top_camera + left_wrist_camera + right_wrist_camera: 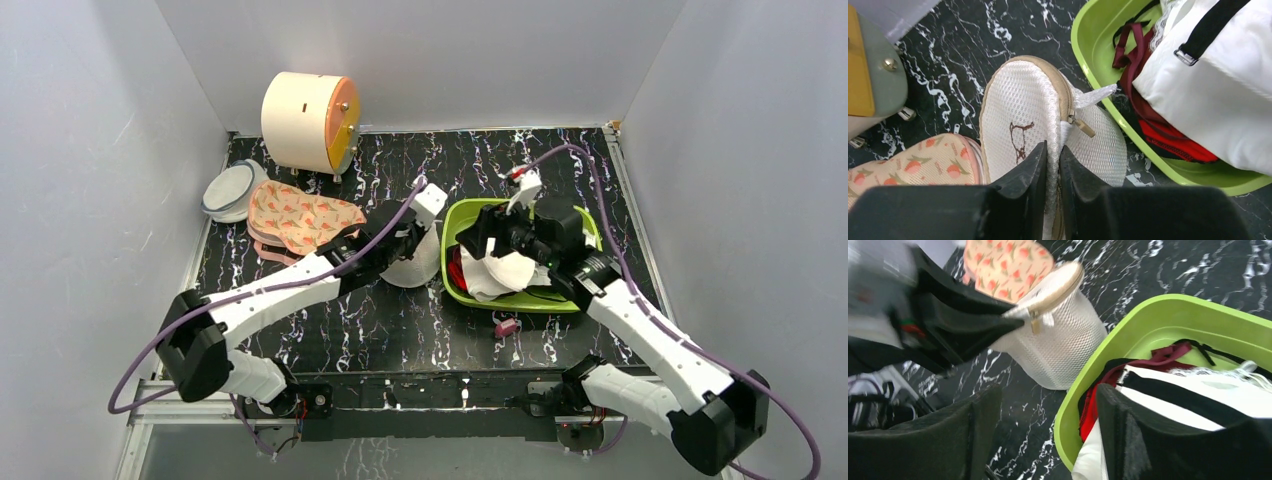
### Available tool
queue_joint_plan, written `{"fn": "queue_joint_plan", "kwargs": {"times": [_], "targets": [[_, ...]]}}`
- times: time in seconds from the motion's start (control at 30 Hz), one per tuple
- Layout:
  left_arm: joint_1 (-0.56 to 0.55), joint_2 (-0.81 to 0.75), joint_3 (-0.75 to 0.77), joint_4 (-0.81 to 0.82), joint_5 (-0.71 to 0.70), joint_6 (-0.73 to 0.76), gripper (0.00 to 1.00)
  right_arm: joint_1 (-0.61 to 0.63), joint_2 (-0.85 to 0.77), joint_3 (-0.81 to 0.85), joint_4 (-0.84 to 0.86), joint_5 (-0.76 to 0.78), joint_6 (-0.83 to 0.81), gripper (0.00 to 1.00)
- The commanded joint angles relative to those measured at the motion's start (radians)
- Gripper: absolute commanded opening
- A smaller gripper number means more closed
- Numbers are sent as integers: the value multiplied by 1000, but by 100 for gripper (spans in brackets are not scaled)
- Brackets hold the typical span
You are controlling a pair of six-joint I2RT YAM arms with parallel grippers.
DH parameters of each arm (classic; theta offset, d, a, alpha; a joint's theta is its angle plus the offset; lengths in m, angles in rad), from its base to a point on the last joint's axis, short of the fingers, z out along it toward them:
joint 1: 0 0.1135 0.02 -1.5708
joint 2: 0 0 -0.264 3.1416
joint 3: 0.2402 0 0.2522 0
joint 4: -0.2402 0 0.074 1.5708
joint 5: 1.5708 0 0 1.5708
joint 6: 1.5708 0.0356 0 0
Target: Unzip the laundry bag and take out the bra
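Observation:
The laundry bag (415, 265), a white mesh pod with a tan rim zipper, stands on edge on the black marbled table beside the green basin. My left gripper (1053, 150) is shut on the mesh at the bag's rim (1018, 105), just below the tan zipper pull (1083, 126). A small dark mark shows on the bag's left face. My right gripper (1048, 425) is open over the basin's near-left rim, nothing between its fingers, with the bag (1063, 340) ahead of it. The bra is in the basin.
The green basin (455, 290) holds white garments with black trim (1218, 85) and red cloth. A pink patterned pouch (300, 218) lies left of the bag, a grey-rimmed white disc (232, 190) behind it. A cream drum (305, 120) stands at the back. White walls enclose the table.

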Motion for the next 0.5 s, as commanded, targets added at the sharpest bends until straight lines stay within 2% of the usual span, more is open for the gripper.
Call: {"fn": "queue_joint_plan", "kwargs": {"times": [0.0,0.07,0.13,0.2,0.33,0.47], "targets": [[-1,-71,-13,27,4,-30,10,7,86,51,103,-157,-37,57],[-2,-76,-11,15,11,-32,5,12,128,70,117,-160,-32,46],[-2,-84,-15,7,14,-36,3,20,167,83,148,-174,-14,31],[-2,-97,-28,13,21,-36,2,31,194,86,188,-197,10,23],[-2,-105,-38,18,37,-51,0,62,227,71,290,-201,44,21],[-2,-92,-26,6,65,-75,0,93,294,93,323,-147,48,22]]}}
